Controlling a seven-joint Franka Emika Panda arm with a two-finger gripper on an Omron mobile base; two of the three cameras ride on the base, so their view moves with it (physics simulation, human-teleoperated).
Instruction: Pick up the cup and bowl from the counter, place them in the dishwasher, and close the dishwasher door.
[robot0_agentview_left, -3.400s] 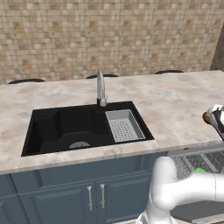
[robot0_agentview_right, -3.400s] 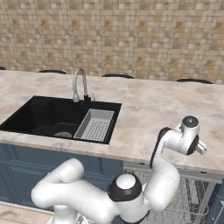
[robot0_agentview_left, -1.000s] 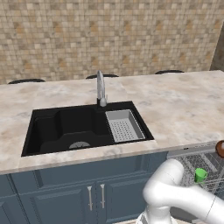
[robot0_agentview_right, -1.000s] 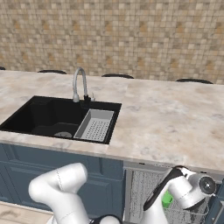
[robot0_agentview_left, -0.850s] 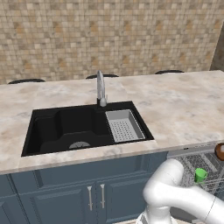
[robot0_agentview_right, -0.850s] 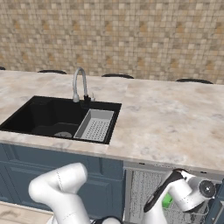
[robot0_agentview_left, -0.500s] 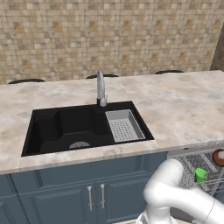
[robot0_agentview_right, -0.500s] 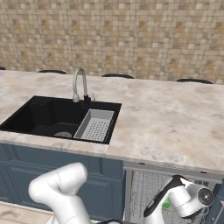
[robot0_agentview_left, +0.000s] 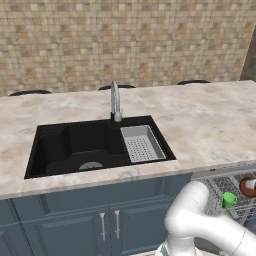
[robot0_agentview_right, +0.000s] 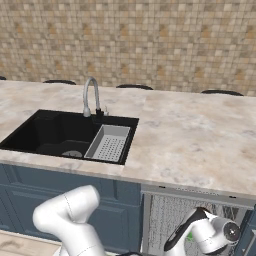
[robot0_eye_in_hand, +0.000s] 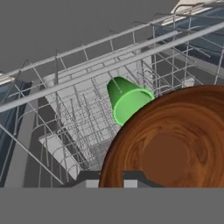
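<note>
Fingers (robot0_eye_in_hand: 109, 181) clenched on bowl (robot0_eye_in_hand: 168, 144), apparently by its rim, low over dishwasher (robot0_agentview_left: 235, 192) rack, cup (robot0_eye_in_hand: 127, 101) just beyond. Released carelessly, could strike cup or tip on wires.

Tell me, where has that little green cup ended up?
The cup sits in the dishwasher's wire rack, below the counter to the right of the sink, beside the brown bowl.
</note>
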